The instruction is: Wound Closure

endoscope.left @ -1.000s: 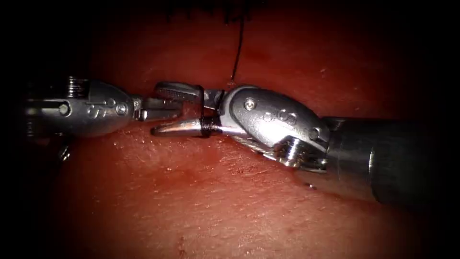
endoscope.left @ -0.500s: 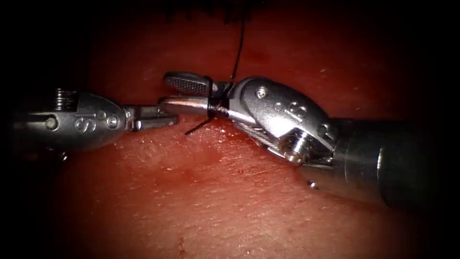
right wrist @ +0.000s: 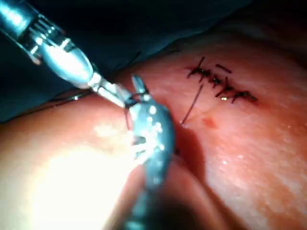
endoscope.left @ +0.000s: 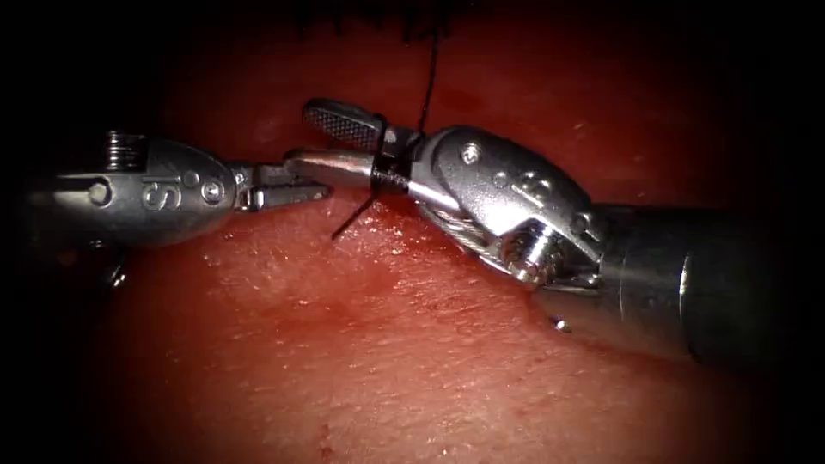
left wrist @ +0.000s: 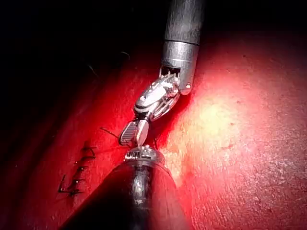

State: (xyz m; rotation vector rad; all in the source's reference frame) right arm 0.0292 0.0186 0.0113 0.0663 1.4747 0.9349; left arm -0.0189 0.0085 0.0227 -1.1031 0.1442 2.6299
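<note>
Your right tool [endoscope.left: 331, 142] has its jaws parted, with the thread [endoscope.left: 427, 82] wound round the lower jaw and a short free end [endoscope.left: 352, 220] standing up behind the tool. Your left tool [endoscope.left: 288, 189] looks clenched just beside those jaws, but I cannot tell whether it grips anything. No needle visible. The stitched cut [right wrist: 220, 84] lies beyond. The wraps could slip off that jaw if the thread slackens.

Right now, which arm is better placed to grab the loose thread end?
Probably right: the right claw is open, thread looped round its lower jaw, the loose end just behind it. The left claw is shut, though I cannot tell whether it grips anything.
</note>
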